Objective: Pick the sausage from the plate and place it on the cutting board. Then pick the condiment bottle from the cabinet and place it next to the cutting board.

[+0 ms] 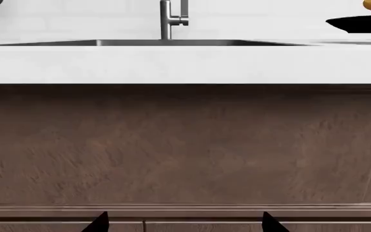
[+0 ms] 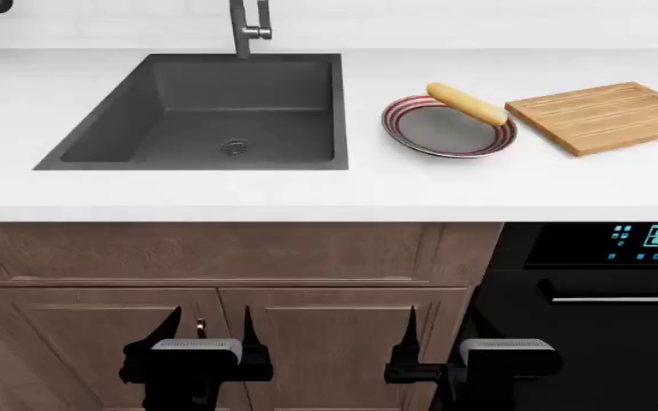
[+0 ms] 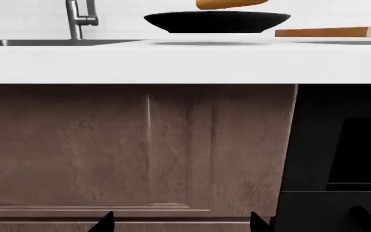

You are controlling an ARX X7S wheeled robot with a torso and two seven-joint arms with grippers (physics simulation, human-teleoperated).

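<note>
Both grippers hang low in front of the brown cabinet doors (image 2: pixel 306 334), below the counter (image 2: pixel 192 193). The left gripper (image 2: pixel 209 330) and the right gripper (image 2: pixel 438 334) each hold nothing, fingers spread apart. Beyond, right of the sink (image 2: pixel 100 128), the pale yellow-tan sausage (image 2: pixel 466 104) lies across the far side of the striped plate (image 2: pixel 403 128). The cutting board (image 2: pixel 603 116) sits just right of the plate, its right corner cut off. No condiment bottle shows.

Bare white countertop (image 2: pixel 192 193) lay open before the striped-rimmed round plate (image 2: pixel 403 128); the tall grey metal faucet (image 2: pixel 246 30) rose behind the dark sink (image 2: pixel 112 154).
</note>
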